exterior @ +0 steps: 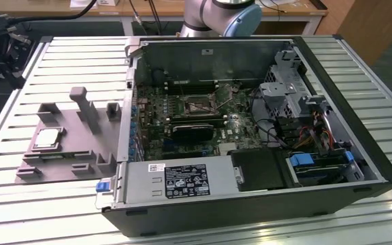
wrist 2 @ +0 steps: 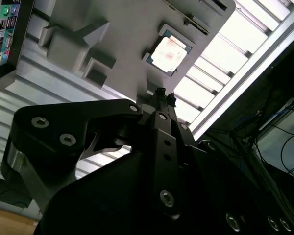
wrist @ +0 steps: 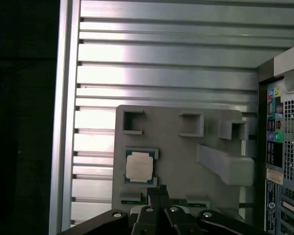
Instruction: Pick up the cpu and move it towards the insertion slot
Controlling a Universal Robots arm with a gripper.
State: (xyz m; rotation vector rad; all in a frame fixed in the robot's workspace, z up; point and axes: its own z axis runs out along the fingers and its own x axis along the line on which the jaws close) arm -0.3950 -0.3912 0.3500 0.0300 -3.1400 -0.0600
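Note:
The cpu point(exterior: 48, 138) is a flat silver square lying in a recess of the grey fixture plate point(exterior: 70, 158), on the exterior view's left beside the open computer case. Both wrist views show the cpu point(wrist 2: 169, 53) point(wrist: 139, 165) from above. My gripper point(wrist: 159, 189) point(wrist 2: 161, 93) hangs well above the fixture, a little off to the side of the chip and apart from it. Its black fingers are pressed together with nothing between them. The insertion slot point(exterior: 197, 104), a square socket with a shiny metal frame, sits on the motherboard inside the case.
The case point(exterior: 359, 148) lies open on a slatted aluminium table point(exterior: 59, 61). Inside are a black card point(exterior: 192, 133), a power supply point(exterior: 175, 179) and a drive cage point(exterior: 285, 97). Grey posts point(exterior: 80, 102) rise from the fixture. The arm's base point(exterior: 223, 15) stands behind the case.

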